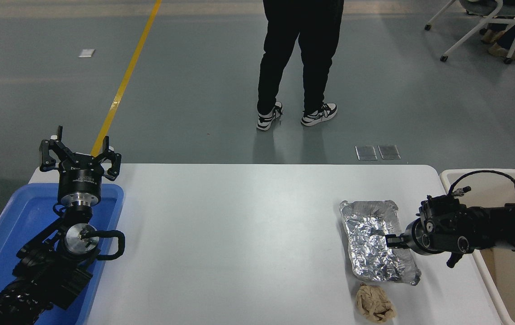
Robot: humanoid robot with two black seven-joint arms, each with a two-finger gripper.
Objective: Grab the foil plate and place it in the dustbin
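Note:
The foil plate (370, 241), shiny and crinkled, lies on the white table (239, 234) at the right, long side running away from me. My right gripper (390, 239) comes in low from the right edge, points left and reaches over the plate's right rim at mid-length; its opening is not visible. The cream dustbin (494, 293) stands just off the table's right edge, under the right arm. My left gripper (78, 153) is parked open at the lower left, pointing up.
A crumpled tan paper wad (375, 308) lies just in front of the foil plate. A blue tray (9, 221) sits under the left arm. A person (300, 58) stands beyond the table's far edge. A chair (479, 22) is at the top right.

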